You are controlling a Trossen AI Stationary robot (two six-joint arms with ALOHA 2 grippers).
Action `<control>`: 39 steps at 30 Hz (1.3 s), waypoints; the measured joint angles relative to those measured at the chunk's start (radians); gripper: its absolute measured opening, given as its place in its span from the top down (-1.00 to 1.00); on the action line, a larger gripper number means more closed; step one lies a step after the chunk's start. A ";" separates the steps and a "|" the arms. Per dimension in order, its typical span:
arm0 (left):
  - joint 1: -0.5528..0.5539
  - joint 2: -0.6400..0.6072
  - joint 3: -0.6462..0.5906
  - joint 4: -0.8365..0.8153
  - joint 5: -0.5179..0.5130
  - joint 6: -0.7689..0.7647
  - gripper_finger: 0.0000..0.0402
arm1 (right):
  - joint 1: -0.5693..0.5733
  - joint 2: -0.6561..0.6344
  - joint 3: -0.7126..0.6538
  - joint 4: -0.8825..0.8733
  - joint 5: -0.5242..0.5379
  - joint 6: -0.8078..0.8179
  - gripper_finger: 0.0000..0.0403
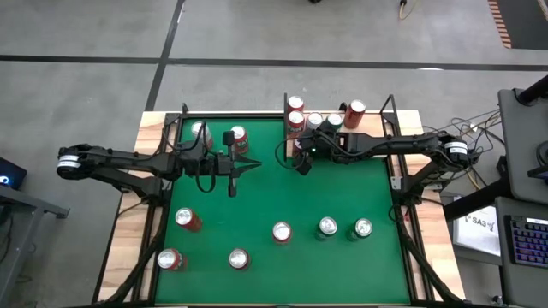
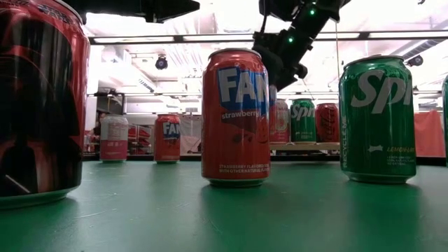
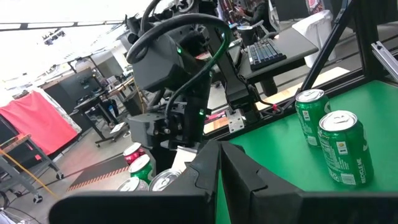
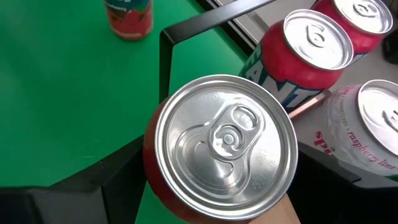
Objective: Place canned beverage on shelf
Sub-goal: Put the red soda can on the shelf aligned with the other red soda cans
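The right pincer (image 4: pixel 217 205) grips a red aluminium can with a silver top (image 4: pixel 225 140), upright at the pale wooden black-rodded shelf's (image 4: pixel 280 214) corner, beside other cans. The left pincer (image 1: pixel 233 164) is closed, empty, over the green counter (image 1: pixel 257 205).

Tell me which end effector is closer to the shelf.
Right. The right end effector holds a can at the shelf corner; the left end effector points mid-table, apart.

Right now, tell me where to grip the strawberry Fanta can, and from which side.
Grip the strawberry Fanta can across its mid-wall, coming down from above: it stands upright, sides free, the green Sprite can beside it standing apart.
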 joint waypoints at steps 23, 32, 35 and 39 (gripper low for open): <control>0.000 0.000 0.000 0.000 0.000 0.002 1.00 | -0.032 0.000 -0.061 0.058 -0.001 0.009 -0.51; 0.000 0.000 0.000 -0.008 0.000 0.011 1.00 | -0.042 0.000 -0.061 0.057 -0.001 0.011 -0.51; 0.000 0.001 0.000 -0.007 0.000 0.011 1.00 | -0.045 0.000 -0.061 0.057 -0.001 0.012 -0.51; 0.000 0.001 0.000 -0.007 0.000 0.011 1.00 | -0.047 0.000 -0.061 0.057 -0.001 0.018 -0.51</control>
